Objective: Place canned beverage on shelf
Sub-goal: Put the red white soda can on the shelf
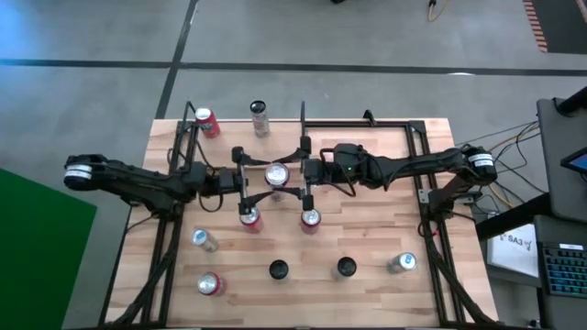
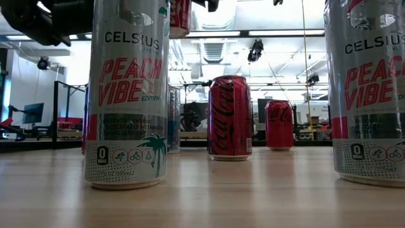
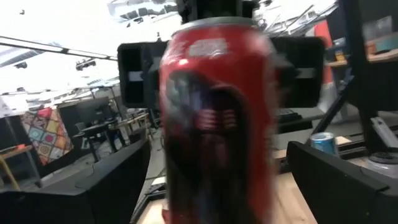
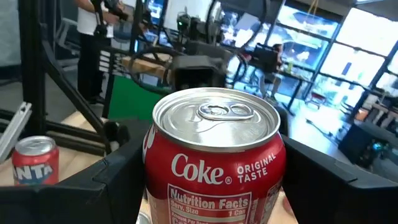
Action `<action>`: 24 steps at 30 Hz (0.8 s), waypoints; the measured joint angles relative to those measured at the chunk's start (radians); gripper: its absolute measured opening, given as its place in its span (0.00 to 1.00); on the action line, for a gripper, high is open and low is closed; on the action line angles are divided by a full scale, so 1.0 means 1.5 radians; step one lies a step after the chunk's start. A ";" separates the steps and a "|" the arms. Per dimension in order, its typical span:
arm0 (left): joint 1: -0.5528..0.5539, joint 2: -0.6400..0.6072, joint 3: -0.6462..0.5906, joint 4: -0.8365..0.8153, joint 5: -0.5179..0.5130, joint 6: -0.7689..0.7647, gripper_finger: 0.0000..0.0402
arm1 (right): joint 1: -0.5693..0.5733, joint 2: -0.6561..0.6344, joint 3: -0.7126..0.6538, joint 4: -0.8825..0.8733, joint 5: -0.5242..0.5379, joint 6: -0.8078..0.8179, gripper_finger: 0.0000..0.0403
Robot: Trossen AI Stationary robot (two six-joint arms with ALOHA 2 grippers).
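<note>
the worktop [image 1: 367,238] is pale butcher-block wood with a fine strip grain, framed by thin black metal rods [image 1: 426,197]. from the left, the dark left arm reaches in toward the middle, and its left pincer [image 1: 246,176] stands wide, its fingers flanking the can without closing on it. between the two pincers, raised above the wood, is the coke can [image 1: 276,174], a smooth red cylinder with a bright silver lid and pull tab, upright; the right wrist view reads "coke original taste" on its side [image 4: 214,174]. the right pincer [image 1: 306,172], coming from the right, holds that can at mid width, a dark finger on each side of it. other upright cans stand around on the worktop, among them a tall glossy celsius peach vibe can [image 2: 126,95] near the low camera.
</note>
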 joint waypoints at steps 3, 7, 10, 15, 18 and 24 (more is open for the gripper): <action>0.000 0.033 0.019 0.001 0.001 0.000 0.90 | 0.002 0.009 0.000 0.025 -0.002 -0.008 0.72; 0.000 0.072 0.047 0.001 0.002 0.000 0.90 | 0.002 0.013 0.000 0.023 -0.002 -0.010 0.72; 0.000 0.087 0.054 0.001 0.001 0.010 0.90 | 0.002 0.013 0.000 0.019 -0.002 -0.010 0.73; 0.000 0.089 0.050 0.010 0.001 0.018 0.82 | 0.002 0.011 0.000 0.015 -0.002 -0.010 0.73; 0.000 0.080 0.047 0.008 0.001 0.020 0.74 | 0.002 0.011 0.000 0.017 -0.002 -0.013 0.75; 0.000 0.075 0.045 0.001 -0.001 0.023 0.71 | 0.002 0.011 0.000 0.015 0.001 0.004 0.82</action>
